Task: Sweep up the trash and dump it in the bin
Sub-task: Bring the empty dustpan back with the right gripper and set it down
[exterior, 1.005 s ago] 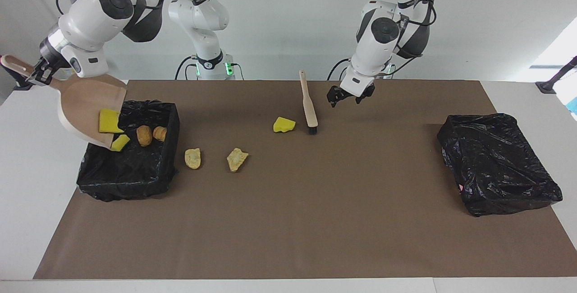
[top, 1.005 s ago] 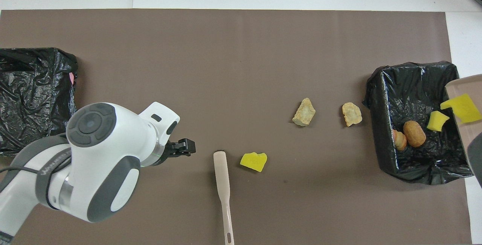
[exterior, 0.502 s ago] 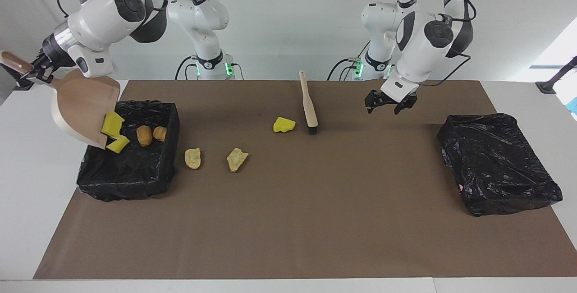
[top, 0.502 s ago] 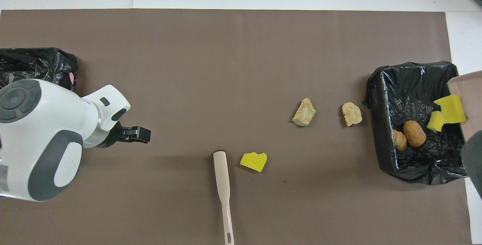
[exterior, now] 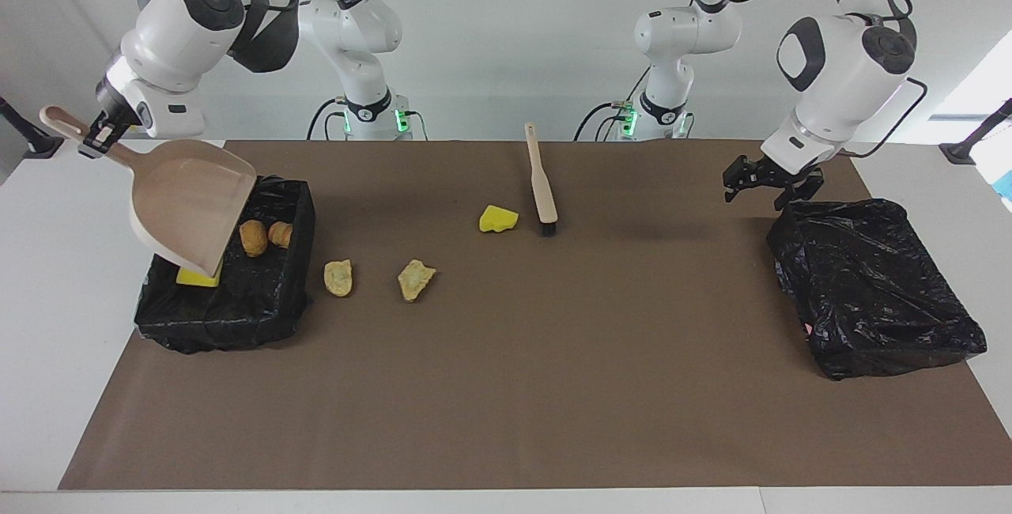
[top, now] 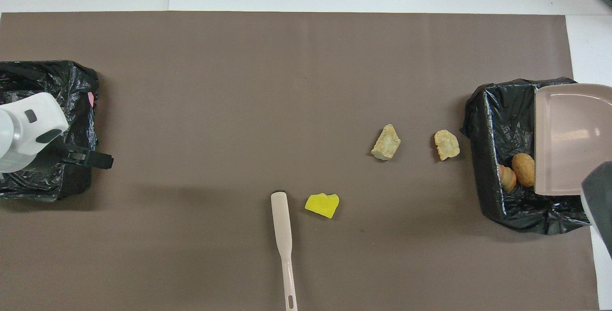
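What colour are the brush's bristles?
Black, at the tip of the beige brush; the facing view shows them best.

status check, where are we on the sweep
Right gripper shut on dustpan over bin. Left gripper open, waiting. Three scraps remain on table.

Looks like a robotics lab: two white robot arms (exterior: pixel 348 32) bolted beside a white table (exterior: pixel 47 277) with brown mat (exterior: pixel 506 387), bare white wall (exterior: pixel 506 39).

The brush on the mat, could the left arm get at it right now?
Probably yes: the left gripper hangs open and empty by the covered bin, and the brush lies with bare mat between them.
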Robot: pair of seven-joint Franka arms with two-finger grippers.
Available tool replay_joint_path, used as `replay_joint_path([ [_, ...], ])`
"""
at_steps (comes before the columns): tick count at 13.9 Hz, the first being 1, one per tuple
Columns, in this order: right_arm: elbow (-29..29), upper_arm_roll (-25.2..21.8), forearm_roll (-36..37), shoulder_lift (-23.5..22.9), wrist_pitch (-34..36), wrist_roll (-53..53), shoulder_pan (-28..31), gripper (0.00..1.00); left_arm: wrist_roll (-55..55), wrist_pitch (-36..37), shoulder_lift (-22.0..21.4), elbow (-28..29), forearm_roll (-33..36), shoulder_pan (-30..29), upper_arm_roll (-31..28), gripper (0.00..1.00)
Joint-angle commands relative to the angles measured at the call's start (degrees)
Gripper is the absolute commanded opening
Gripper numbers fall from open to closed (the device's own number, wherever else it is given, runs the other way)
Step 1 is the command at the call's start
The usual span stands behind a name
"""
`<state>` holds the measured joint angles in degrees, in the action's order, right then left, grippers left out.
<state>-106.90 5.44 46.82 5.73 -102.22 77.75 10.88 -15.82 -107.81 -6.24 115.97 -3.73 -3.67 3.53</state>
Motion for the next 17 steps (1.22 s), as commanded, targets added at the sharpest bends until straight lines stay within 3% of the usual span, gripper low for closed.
replay_joint_path([
  [1, 0.1, 0.3, -9.0, 0.6, 1.7, -7.2, 0.3, 0.00, -3.2, 4.3, 0.9, -5.8, 1.3, -2.7, 0.7, 1.00],
  [4, 0.1, 0.4, -19.3, 0.9, 6.3, -21.0, -0.2, 0.00, -3.5, 7.4, 1.8, -10.8, 1.3, -2.7, 0.7, 1.00],
  [6, 0.1, 0.8, -24.6, 1.1, 7.8, -29.2, -3.2, 0.00, -3.4, 12.3, 2.0, -15.8, 1.3, -2.2, 0.8, 1.00],
  [11, -0.1, 1.1, -34.7, -1.3, 7.9, -62.0, -13.0, 0.00, -3.2, 25.3, 1.2, -26.0, 1.5, -1.9, 1.1, 1.00],
  [13, 1.8, 1.1, -39.1, -4.1, 6.5, -71.7, -16.1, 0.00, -3.0, 26.8, 1.1, -28.6, 1.5, -1.7, 1.3, 1.00],
  [15, 5.1, 1.1, -38.9, -9.4, 6.0, -80.6, -23.5, 0.00, -3.2, 25.1, 0.1, -26.9, 1.4, -1.6, 2.1, 1.00],
  [17, 11.2, 1.1, -39.7, -15.7, 4.8, -89.8, -26.7, 0.00, -3.2, 25.5, -0.7, -25.7, 1.3, -2.3, 2.0, 1.00],
])
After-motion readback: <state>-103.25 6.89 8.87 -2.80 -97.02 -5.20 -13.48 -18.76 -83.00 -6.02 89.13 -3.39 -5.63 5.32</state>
